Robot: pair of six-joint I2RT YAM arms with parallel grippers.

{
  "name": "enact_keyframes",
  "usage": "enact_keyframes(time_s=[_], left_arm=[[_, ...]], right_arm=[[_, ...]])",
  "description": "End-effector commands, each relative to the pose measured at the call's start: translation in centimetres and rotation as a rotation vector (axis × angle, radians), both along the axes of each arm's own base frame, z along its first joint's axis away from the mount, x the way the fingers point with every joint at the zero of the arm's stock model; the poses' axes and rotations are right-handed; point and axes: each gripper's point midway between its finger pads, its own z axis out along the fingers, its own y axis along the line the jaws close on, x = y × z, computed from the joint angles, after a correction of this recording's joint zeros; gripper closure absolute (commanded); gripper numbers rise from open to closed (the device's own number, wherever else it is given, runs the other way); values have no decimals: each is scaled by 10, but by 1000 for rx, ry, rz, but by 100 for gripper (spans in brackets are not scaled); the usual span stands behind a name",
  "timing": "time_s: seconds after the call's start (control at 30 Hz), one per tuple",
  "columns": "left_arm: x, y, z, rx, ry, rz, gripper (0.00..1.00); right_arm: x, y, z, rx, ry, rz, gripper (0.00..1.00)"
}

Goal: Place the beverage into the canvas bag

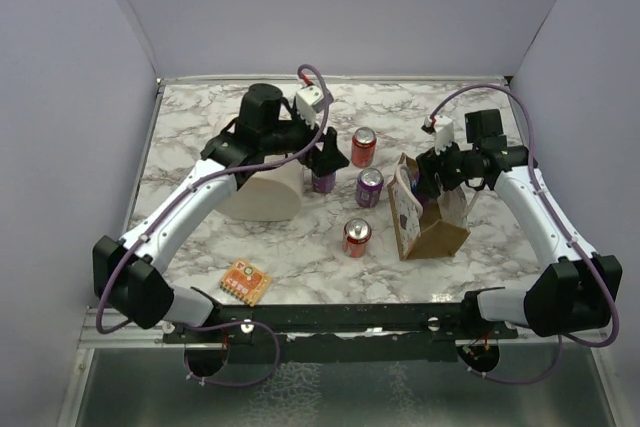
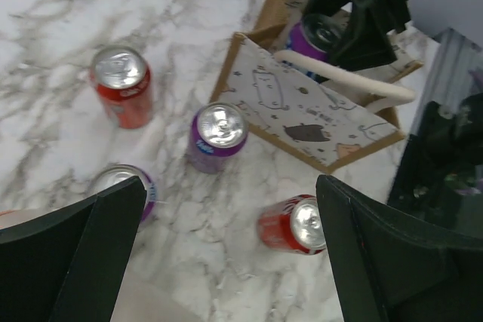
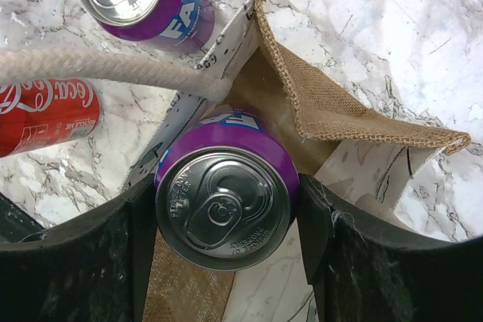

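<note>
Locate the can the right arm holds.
In the right wrist view, the purple can sits in the right end effector over the open canvas bag.

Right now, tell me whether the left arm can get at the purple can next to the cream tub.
Probably yes. The left pincer hangs open almost over that purple can, with nothing between them; the cream tub close beside it may crowd one finger.

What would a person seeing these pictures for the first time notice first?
The right hand grips a purple soda can at the mouth of the canvas bag, right of centre. The left hand hangs open above another purple can beside a cream tub.
</note>
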Motion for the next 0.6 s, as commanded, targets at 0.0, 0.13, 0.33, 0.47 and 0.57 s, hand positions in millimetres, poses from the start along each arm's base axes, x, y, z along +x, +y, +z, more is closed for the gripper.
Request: enact_keyframes(time_s=[0.0,0.13,0.33,0.47,0.57], left_arm=[[-24,-49,3,-151,275,-92,2],[-40,-85,-8,-211,464,-144,5],[-53,-123,-16,-247,633,-211,5],[-53,-135,-22,-277,727,-226,5],[-53,-142,-29,-276,763,-228,5]], right_arm=[[21,7,23,53,-124,-32,99],[22,4,20,43,-127,-47,99],[22,3,19,36,-129,-51,99],[20,2,17,30,-128,-54,99],[18,1,15,27,-128,-53,99]])
